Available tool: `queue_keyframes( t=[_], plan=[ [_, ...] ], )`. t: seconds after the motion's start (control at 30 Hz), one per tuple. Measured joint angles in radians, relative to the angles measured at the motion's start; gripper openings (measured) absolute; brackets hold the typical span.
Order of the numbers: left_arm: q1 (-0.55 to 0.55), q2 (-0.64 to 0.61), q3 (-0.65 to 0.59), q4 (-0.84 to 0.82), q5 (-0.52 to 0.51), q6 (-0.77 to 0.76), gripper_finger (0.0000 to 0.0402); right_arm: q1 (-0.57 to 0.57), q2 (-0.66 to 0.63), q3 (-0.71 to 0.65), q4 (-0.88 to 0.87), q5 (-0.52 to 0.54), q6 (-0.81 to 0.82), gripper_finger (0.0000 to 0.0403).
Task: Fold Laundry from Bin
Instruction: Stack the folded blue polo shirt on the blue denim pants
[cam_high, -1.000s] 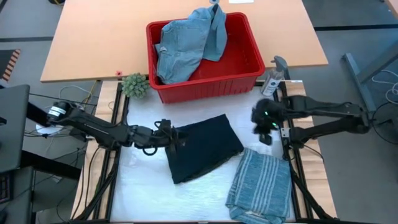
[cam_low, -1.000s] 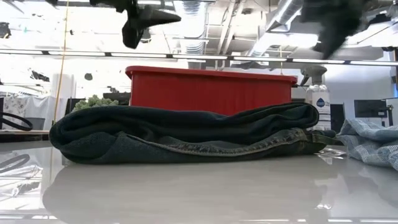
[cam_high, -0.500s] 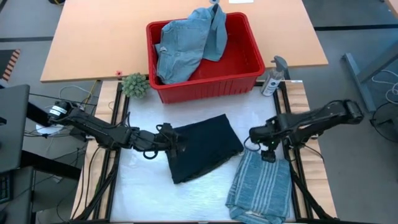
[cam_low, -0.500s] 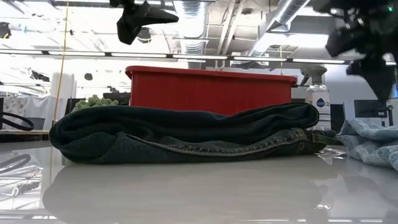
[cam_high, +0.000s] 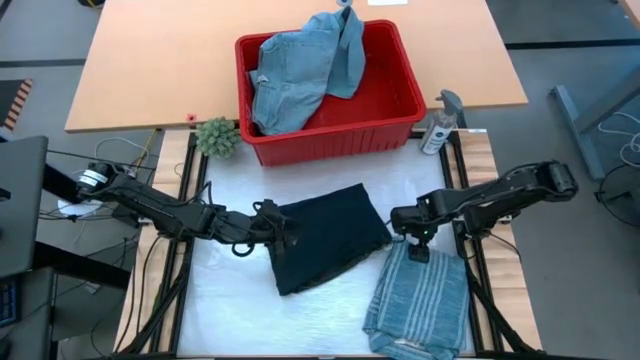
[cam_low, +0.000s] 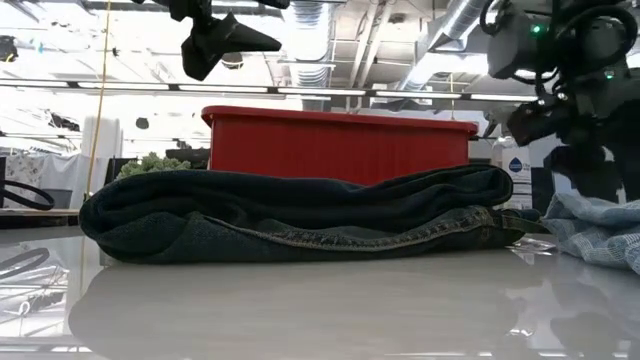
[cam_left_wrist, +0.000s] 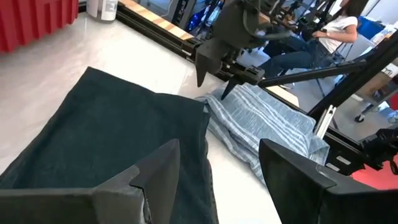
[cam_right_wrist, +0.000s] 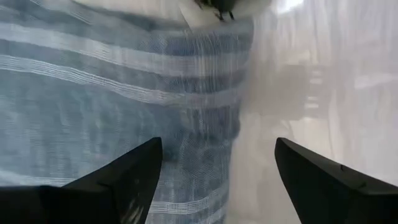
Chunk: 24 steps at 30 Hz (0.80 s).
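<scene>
Over striped shirt (cam_high: 418, 300) corner, right tool (cam_high: 414, 247) spread apart, left tool (cam_high: 282, 228) parted beside navy trousers (cam_high: 328, 235)

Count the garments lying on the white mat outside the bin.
2: dark folded trousers at the mat's centre, and a striped blue shirt to their right. Others may be hidden.

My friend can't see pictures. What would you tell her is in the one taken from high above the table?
Two dark robot arms reach over a white table: the open right gripper hovers at the top edge of a folded blue striped shirt, and the open left gripper sits at the edge of folded dark navy trousers. Behind them, a red bin holds light blue denim pieces.
</scene>
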Motion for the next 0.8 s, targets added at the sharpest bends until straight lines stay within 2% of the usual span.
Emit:
queue_keyframes(
  t=[0.23,0.43,0.57,0.63,0.8],
  plan=[
    [0.000,0.000,0.000,-0.031,0.001,-0.017,0.0208,-0.032,-0.035,-0.017,-0.062,-0.093,-0.059,0.0338],
    [0.000,0.000,0.000,-0.042,0.002,-0.026,0.0208,-0.015,-0.025,-0.118,0.019,-0.180,0.012,0.0338],
    [0.000,0.000,0.000,-0.041,0.001,-0.026,0.0208,0.016,-0.025,-0.144,0.039,-0.166,0.091,0.0336],
    [0.001,0.000,0.000,-0.041,-0.005,-0.025,0.0208,0.042,-0.015,-0.150,0.041,-0.118,0.127,0.0327],
    [0.002,0.000,0.000,-0.046,-0.015,-0.016,0.0208,0.118,0.021,-0.185,0.114,-0.080,0.161,0.0274]
  ],
)
